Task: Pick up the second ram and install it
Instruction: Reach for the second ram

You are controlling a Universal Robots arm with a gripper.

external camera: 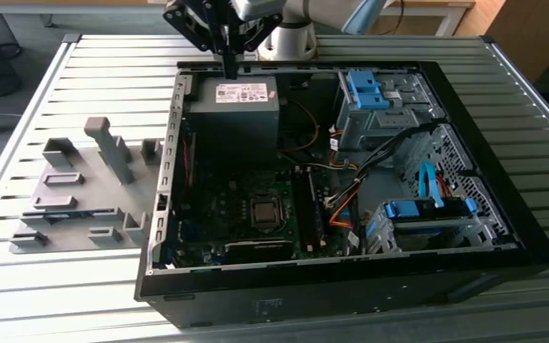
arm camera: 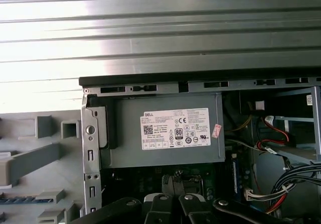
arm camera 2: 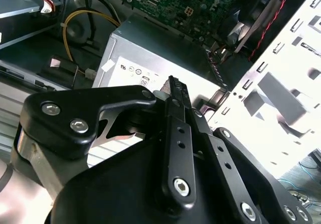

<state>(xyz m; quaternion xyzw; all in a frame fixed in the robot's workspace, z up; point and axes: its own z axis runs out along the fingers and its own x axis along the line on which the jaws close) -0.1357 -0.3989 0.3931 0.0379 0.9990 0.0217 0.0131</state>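
Note:
My gripper [external camera: 229, 70] hangs over the back edge of the open computer case [external camera: 503, 179], just above the grey power supply [external camera: 236, 107]. Its black fingers [arm camera 2: 173, 91] look pressed together, and I see nothing between them. In the first wrist view the gripper [arm camera: 173, 191] points at the power supply [arm camera: 168, 133]. A thin blue-green strip that looks like the second ram [arm camera: 22, 200] lies in the grey fixture [arm camera: 30, 158], off to the side of the gripper. In the exterior view that ram [external camera: 60, 214] is on the fixture [external camera: 94, 204] at the exterior view's left, well away from the gripper.
The motherboard [external camera: 246, 207] lies in the case with long black slots [external camera: 308, 207] beside it. Cables and blue drive cages [external camera: 427, 211] fill the side at the exterior view's right. Tall grey fixture posts [external camera: 103, 146] stand outside the case on the slatted metal table [external camera: 112, 64].

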